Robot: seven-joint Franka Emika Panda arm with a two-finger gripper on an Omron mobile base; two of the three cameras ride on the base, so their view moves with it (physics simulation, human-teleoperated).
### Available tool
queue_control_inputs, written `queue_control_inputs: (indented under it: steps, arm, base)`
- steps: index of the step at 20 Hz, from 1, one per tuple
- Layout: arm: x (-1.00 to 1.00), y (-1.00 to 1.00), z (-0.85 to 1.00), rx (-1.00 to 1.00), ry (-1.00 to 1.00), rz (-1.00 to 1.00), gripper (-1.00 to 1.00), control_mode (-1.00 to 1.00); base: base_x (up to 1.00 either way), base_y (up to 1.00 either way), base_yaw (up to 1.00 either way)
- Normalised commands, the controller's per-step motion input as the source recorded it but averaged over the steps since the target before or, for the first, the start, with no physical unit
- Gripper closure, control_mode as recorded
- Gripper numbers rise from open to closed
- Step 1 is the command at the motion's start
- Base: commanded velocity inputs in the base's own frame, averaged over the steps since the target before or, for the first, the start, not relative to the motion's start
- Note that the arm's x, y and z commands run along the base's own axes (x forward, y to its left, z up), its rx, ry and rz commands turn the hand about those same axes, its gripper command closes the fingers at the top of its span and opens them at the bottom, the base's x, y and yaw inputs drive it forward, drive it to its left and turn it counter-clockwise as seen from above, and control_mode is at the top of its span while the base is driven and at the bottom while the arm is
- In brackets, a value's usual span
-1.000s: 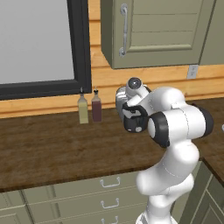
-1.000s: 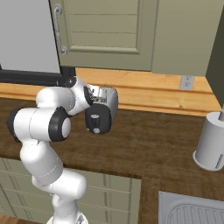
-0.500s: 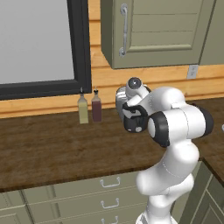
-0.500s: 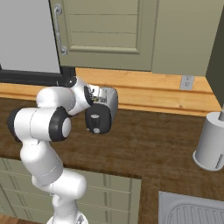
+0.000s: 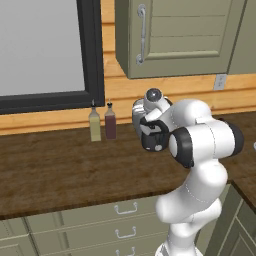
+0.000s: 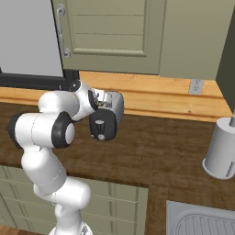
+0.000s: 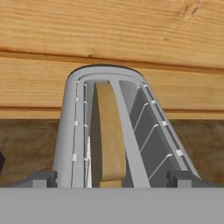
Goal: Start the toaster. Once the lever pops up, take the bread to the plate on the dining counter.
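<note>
While the gripper [image 7: 112, 177] hangs with fingers spread wide, its tips flank the toaster [image 7: 118, 131] at the bottom of the hand view.
At frame centre, the bread [image 7: 110, 135] stands upright in the left slot; in the right base view the toaster [image 6: 112, 110] sits mid-frame on the wood countertop [image 6: 156, 151], against the wooden wall strip [image 6: 151, 94].

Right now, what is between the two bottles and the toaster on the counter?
Nothing. In the left base view, bare dark wood countertop runs from the two bottles to the toaster, which the arm partly hides.
</note>
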Motion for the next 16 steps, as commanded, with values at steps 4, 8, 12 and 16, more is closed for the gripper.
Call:
queue_control_inputs:
  steps: [4, 8, 12, 16]
  arm:
    - [0.00, 0.00, 0.00, 0.00, 0.00, 0.00, -1.00, -1.00]
    - [0.00, 0.00, 0.00, 0.00, -0.02, 0.00, -1.00, -1.00]
    - [0.00, 0.01, 0.00, 0.00, -0.03, -0.01, -1.00, -1.00]
    - [0.00, 0.07, 0.00, 0.00, -0.02, -0.01, -1.00, -1.00]
  base:
    - [0.00, 0.00, 0.00]
    - [0.00, 0.00, 0.00]
    - [0.00, 0.00, 0.00]
    - [0.00, 0.00, 0.00]
